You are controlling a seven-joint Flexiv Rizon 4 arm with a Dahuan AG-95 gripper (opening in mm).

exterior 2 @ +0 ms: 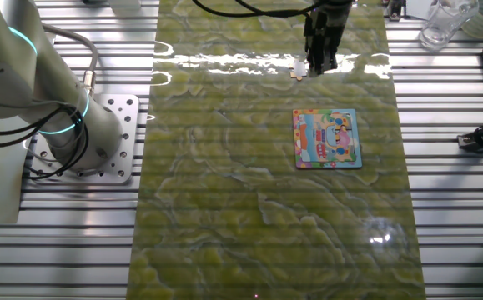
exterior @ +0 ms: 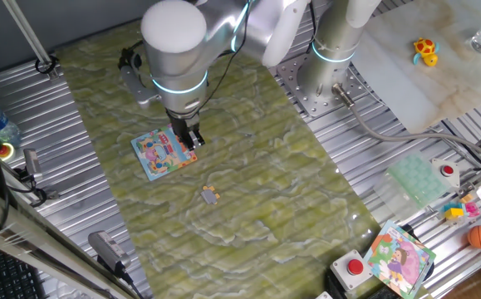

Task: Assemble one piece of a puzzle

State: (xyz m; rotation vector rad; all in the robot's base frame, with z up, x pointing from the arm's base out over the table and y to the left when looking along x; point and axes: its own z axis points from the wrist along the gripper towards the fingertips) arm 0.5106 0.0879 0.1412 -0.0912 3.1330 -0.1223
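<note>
Piece (exterior: 211, 195): tiny, greyish, orange-marked.

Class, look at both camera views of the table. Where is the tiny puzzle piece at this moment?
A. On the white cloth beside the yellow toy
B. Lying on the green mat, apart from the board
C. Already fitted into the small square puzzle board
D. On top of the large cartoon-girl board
B: the piece lies by itself on the green mat, clear of the puzzle, while the pincer hangs by the board's edge.
</note>
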